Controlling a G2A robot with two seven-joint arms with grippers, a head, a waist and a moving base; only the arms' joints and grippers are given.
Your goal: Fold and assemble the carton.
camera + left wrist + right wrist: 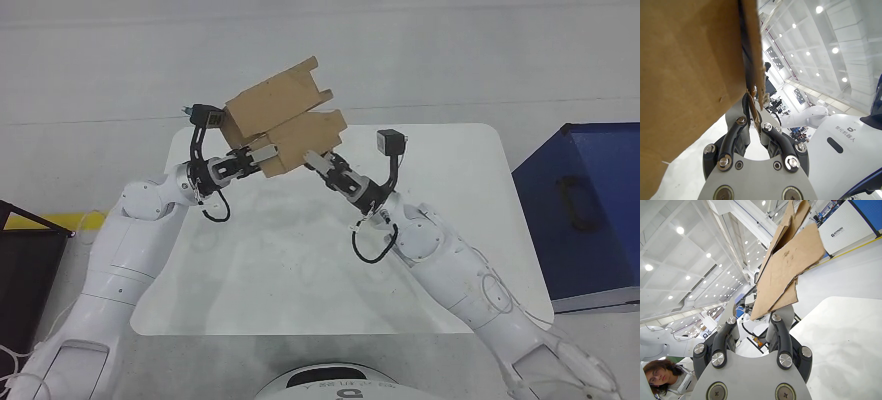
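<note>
A brown cardboard carton, flattened with its flaps loose, hangs in the air over the far edge of the white table. My left gripper holds it from the left. In the left wrist view that gripper is shut on a thin edge of a carton flap. My right gripper sits just under the carton's right lower corner. In the right wrist view it is open, its fingers wide apart, and the carton has a lower flap corner hanging between them, close to one finger.
A blue bin stands on the floor right of the table. A dark crate sits at the left edge beside a yellow floor line. Bare tabletop stretches below the carton toward me.
</note>
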